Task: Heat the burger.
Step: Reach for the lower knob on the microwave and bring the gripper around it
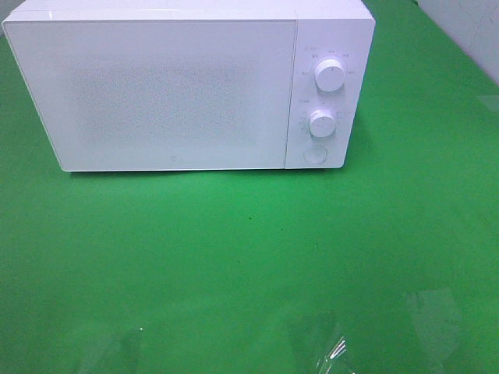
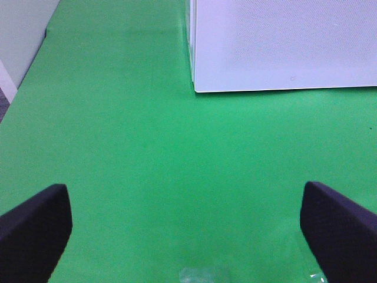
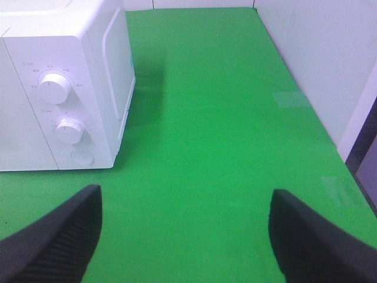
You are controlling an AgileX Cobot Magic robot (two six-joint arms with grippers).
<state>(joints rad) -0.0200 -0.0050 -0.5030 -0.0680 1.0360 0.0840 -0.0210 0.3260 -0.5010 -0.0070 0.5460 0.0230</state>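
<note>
The burger is out of view in every frame. A white microwave (image 1: 156, 86) stands at the back of the green table with its door shut; it also shows as the microwave (image 2: 283, 41) in the left wrist view and the microwave (image 3: 59, 88) in the right wrist view. My left gripper (image 2: 185, 236) is open over bare green cloth, short of the door's left corner. My right gripper (image 3: 185, 236) is open too, with nothing between its fingers, off to the side of the control panel. Neither gripper shows in the exterior high view.
The panel at the microwave's right carries two white knobs (image 1: 330, 75) (image 1: 322, 122) and a round button (image 1: 315, 154). Clear tape patches (image 1: 335, 343) lie on the green cloth (image 1: 234, 257) near the front edge. A pale wall (image 3: 318, 59) borders the table's right side.
</note>
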